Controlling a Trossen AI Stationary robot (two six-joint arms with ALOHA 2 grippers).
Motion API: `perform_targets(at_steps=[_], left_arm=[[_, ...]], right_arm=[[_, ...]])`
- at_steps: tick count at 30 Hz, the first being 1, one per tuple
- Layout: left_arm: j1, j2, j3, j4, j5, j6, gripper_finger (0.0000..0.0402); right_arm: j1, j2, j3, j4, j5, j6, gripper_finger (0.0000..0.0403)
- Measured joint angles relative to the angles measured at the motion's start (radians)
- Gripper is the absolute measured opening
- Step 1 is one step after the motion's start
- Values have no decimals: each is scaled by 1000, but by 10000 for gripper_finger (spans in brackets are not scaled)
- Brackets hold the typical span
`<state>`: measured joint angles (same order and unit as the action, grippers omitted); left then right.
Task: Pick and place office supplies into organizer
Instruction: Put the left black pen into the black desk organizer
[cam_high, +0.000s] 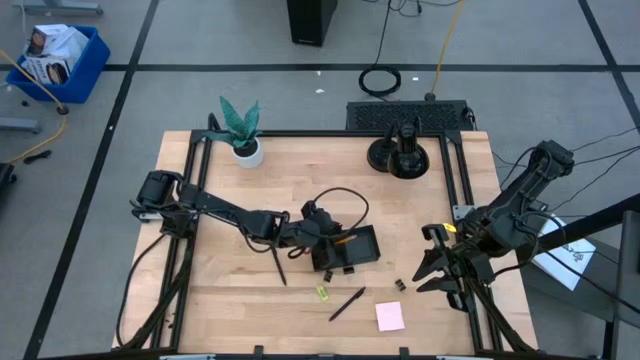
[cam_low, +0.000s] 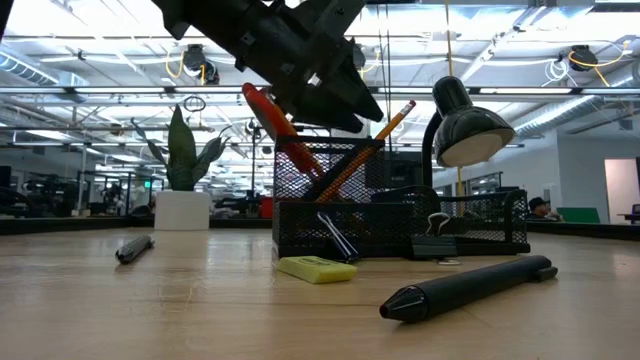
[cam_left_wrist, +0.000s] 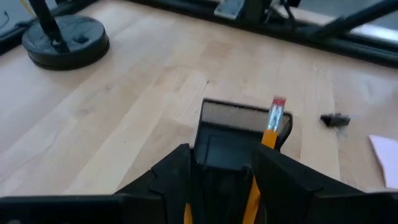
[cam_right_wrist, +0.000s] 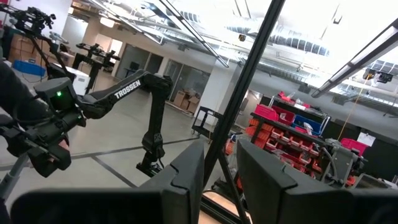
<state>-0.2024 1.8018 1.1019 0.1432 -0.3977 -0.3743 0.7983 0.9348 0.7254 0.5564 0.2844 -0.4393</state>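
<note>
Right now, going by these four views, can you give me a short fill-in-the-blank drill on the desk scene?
1. The orange pencil leans in the black mesh ____.
2. The pink sticky-note pad lies flat on the ____.
3. The left gripper hovers over the organizer; the ____ gripper waits at the table's edge.
Missing words: organizer; table; right

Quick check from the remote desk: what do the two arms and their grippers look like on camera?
Both arms are dark, jointed and slim. The left arm trails a black cable looping near its wrist. The left gripper has two broad, angular black fingers. The right gripper has matching black fingers and a small yellow mark near its wrist.
</note>
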Motion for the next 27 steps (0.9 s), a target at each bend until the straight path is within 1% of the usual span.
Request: perform_targets(at_steps=[5, 10, 15, 18, 21, 24, 27], left_arm=[[0, -4, 2, 98, -4, 45, 177], [0, -25, 53, 63, -3, 94, 177], [-11, -84, 132, -68, 4, 135, 177], [-39, -142, 175, -177, 6, 144, 177], [-86, -191, 205, -303, 8, 136, 177], [-148, -232, 217, -363, 5, 123, 177], [-214, -243, 220, -376, 4, 68, 177]], right_arm=[[0, 0, 0, 0, 0, 0, 89], [0, 0, 0, 0, 0, 1, 89], [0, -1, 0, -8, 0, 1, 89], [0, -1, 0, -18, 1, 0, 89], [0, -1, 0, -19, 2, -15, 89], [0, -1, 0, -29, 6, -16, 89], [0, -1, 0, -61, 7, 13, 89]])
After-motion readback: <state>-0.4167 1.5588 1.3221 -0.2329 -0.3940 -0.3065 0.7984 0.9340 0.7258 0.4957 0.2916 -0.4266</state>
